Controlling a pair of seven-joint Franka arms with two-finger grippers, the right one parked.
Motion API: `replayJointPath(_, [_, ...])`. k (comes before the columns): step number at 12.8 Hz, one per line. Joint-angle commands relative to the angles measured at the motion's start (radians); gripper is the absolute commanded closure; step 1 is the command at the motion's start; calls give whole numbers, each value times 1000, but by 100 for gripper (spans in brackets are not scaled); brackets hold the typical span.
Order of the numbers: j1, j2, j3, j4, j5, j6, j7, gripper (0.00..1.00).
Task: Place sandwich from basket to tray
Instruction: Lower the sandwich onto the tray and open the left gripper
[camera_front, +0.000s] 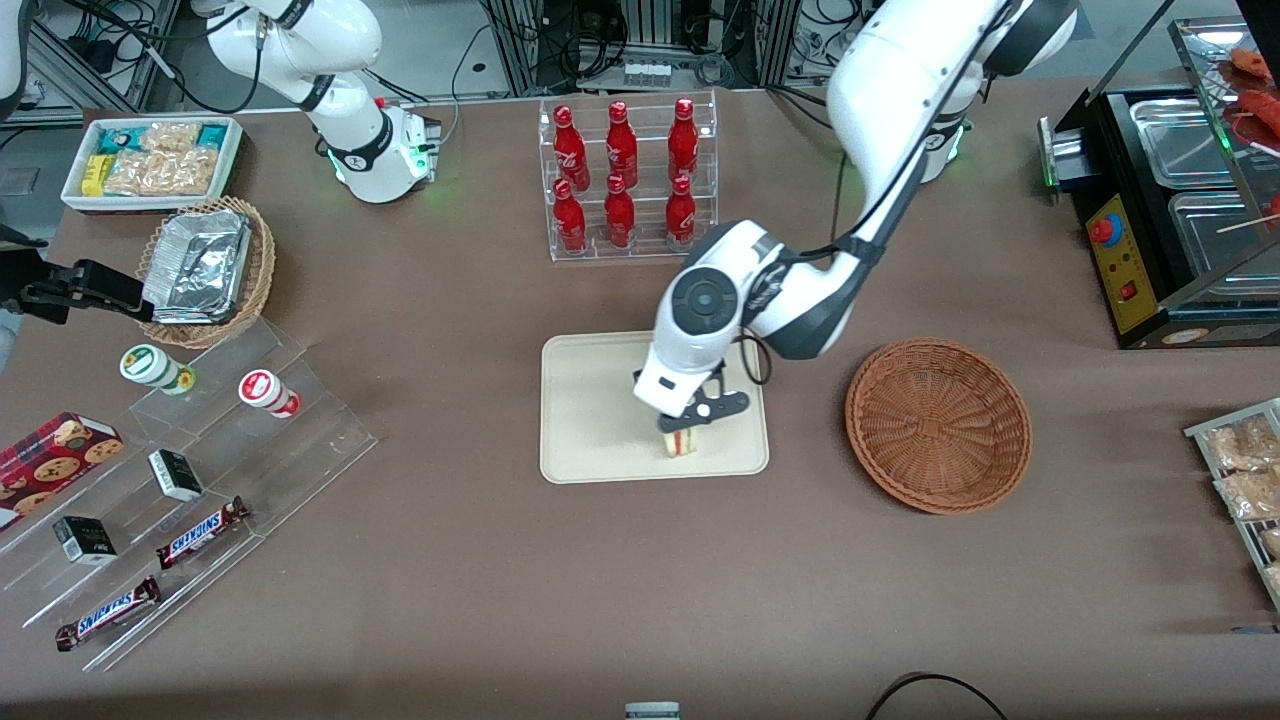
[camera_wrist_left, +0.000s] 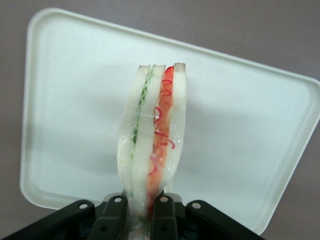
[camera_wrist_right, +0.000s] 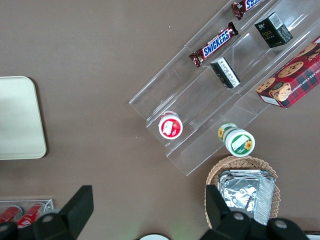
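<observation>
My left gripper hangs over the cream tray, near the tray's edge closest to the front camera. It is shut on the sandwich, a pale wedge with red and green filling, pinched between the two black fingers. In the left wrist view the sandwich stands out over the tray. Whether it touches the tray I cannot tell. The reddish-brown basket sits beside the tray, toward the working arm's end, with nothing in it.
An acrylic rack of red bottles stands farther from the front camera than the tray. Clear stepped shelves with snacks, a tan wicker basket of foil containers and a white snack bin lie toward the parked arm's end. A black appliance is at the working arm's end.
</observation>
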Motion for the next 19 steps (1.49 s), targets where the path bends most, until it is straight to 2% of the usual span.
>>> replayJointPath(1, [-55,69,16,93,72,-29,-79,100])
replayJointPath(3, [-69,86,16,108,99,-31,-110,100])
replayJointPath(11, [-98,135,15,128,97,-26,-193,100])
replayJointPath(12, [-96,136,15,128,96,-26,-192,62])
replayJointPath(13, [-95,132,16,130,97,-26,-191,1])
replayJointPath(15, [-93,115,18,157,99,-38,-195,0])
replayJointPath(19, [-28,95,15,303,96,-194,-170,0])
